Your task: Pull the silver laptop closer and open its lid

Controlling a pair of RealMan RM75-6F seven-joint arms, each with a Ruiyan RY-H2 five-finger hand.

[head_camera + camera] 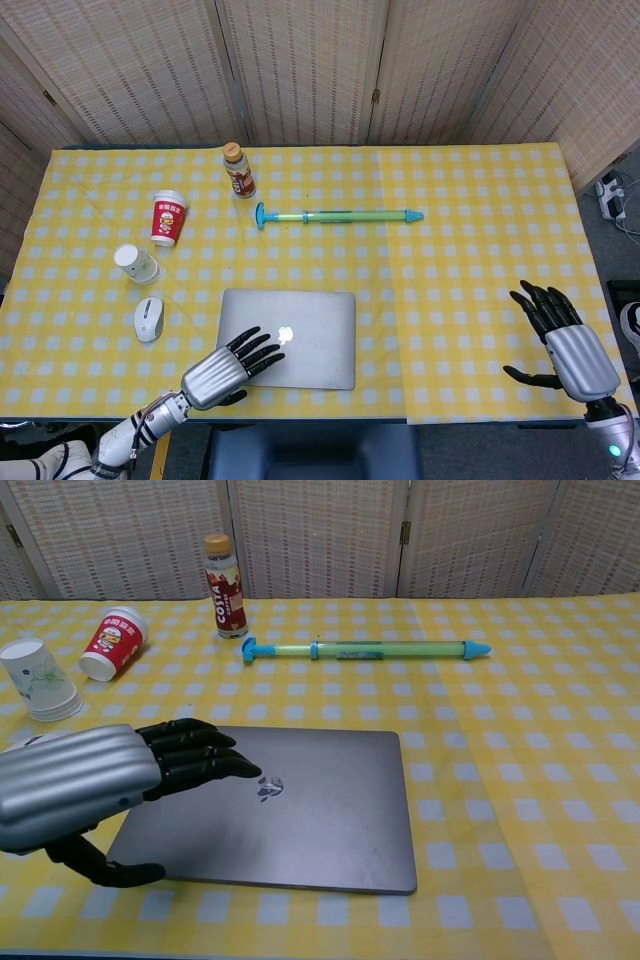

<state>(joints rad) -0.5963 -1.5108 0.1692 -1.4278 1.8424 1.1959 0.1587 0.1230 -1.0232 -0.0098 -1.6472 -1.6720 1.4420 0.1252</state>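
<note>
The silver laptop lies shut and flat near the table's front edge, logo up. My left hand hovers open over the laptop's front left corner, fingers stretched across the lid, thumb below by the front edge. It does not touch the lid. My right hand stands open at the table's right front, far from the laptop, and does not show in the chest view.
A white mouse lies left of the laptop. Behind it stand a white paper cup, a red cup on its side, a Costa bottle and a long green-blue tube.
</note>
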